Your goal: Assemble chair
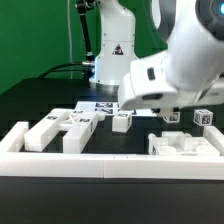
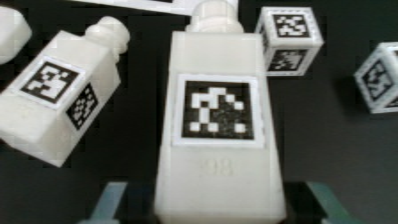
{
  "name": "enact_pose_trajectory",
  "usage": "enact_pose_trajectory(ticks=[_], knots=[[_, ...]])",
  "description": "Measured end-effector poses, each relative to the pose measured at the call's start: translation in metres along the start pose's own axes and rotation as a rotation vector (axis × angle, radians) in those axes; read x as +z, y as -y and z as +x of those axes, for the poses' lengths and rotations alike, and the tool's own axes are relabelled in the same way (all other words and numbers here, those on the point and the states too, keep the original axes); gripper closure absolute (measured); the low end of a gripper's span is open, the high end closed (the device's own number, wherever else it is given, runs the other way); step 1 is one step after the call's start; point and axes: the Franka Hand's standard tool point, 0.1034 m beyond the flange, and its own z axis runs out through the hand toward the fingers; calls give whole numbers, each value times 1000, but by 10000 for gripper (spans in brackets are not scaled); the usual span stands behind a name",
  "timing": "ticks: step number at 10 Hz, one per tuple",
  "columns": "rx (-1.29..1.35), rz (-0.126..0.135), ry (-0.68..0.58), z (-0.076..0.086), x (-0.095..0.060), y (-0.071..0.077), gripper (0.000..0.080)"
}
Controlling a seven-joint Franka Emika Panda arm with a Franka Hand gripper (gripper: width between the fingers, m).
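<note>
White plastic is all I have to work with: the chair parts lie loose across the black desk (image 1: 132,143), none of them visibly joined to another. My tool (image 2: 217,203) is only partly closed, its two fingers (image 2: 118,202) clamped on either side of one long bar (image 2: 217,110), at the end below its square tag. Whether that bar is lifted or resting on the desk I cannot tell. Just beside it lies a stubby piece (image 2: 68,95) with a tag of its own, angled away from the bar, and a small tagged block (image 2: 290,40) stands apart farther off, with another near it. In the exterior view, the chair-back frame sits toward that view's left and a broad flat piece (image 1: 186,147), which I take for the seat slab, toward its right, both behind the low border rail (image 1: 110,166). I judge the assembly barely begun: one part in hand, nothing fitted. Everything that matters is left to do: bringing this bar to the seat, fitting it, then the remaining legs and bars in turn.
</note>
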Motion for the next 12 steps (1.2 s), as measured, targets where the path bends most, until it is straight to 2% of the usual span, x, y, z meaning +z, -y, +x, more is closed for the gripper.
enact_pose_trajectory(ticks=[1,2,4,6,7,8,9,11,12], knots=[[-7,-1,-37,2,-7,0,509],[-6,-3,-56,5,-4,0,509],[-6,-5,-112,12,-9,-1,509],[-4,-16,-293,19,-18,-1,509],[-4,-19,-330,14,-26,0,509],[-6,-22,-366,11,-41,2,509],[-6,-26,-453,13,-58,2,509],[-7,-33,-561,4,-72,2,509],[-7,-39,-664,11,-78,1,509]])
